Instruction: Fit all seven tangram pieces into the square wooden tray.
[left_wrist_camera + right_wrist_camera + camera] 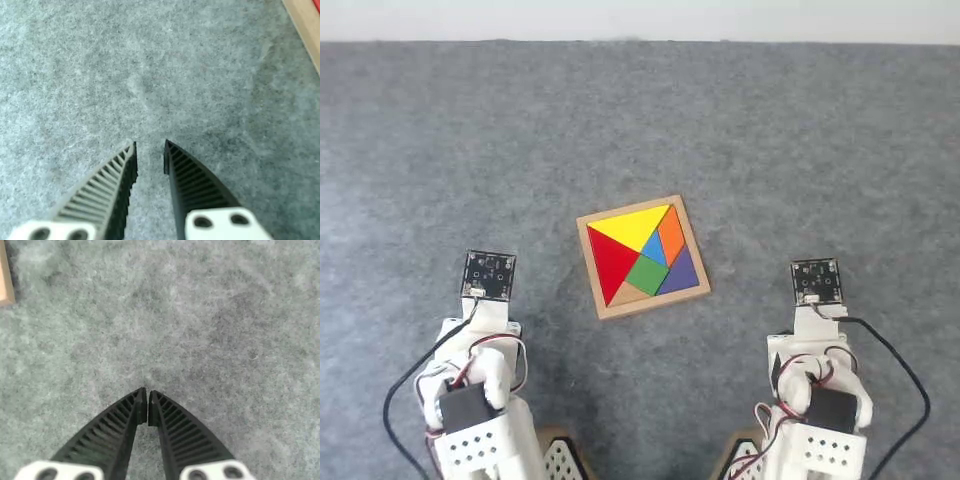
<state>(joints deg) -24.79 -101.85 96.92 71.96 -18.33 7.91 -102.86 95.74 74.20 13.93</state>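
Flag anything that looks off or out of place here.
The wooden tray sits turned at an angle, not square with the grey mat. One triangular spot near its lower edge in the high view is wood-coloured: bare gap or plain piece, I cannot tell. Nothing else stands out.

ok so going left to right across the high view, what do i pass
left arm → square wooden tray, with the tangram pieces inside it → right arm
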